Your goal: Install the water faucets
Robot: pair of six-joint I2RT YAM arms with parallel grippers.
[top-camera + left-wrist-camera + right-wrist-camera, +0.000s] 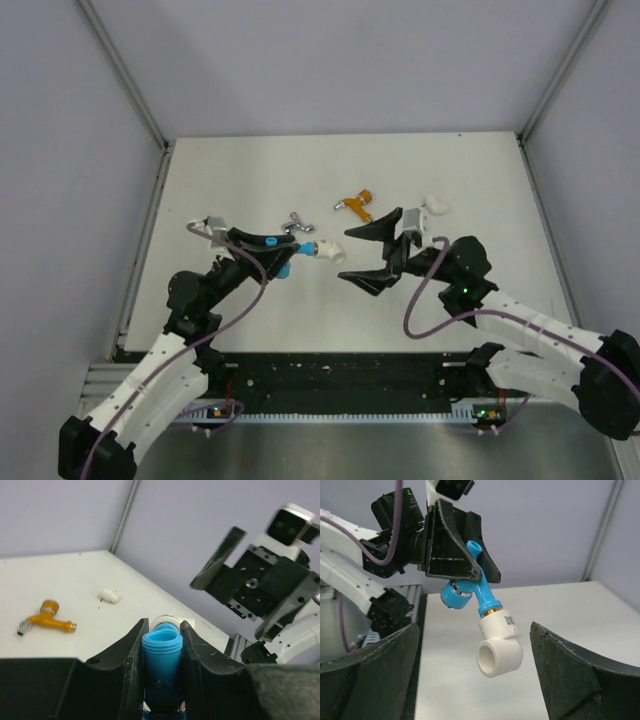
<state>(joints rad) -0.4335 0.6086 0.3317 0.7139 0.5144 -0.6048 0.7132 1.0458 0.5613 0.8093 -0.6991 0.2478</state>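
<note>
Your left claw (161, 630) clenches the blue faucet (484, 597), elbow (499, 647) attached; your open right claw (346, 254) should grip that elbow.

On the white table (480, 180) we see an orange faucet (355, 205), a silver faucet (296, 222) and a white elbow fitting (434, 205), all toward the far edge.

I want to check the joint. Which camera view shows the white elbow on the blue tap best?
The right wrist view: the white elbow hangs whole from the blue tap, open end toward the camera. The top view shows it small; the left wrist view shows only a sliver of it behind the tap.
</note>
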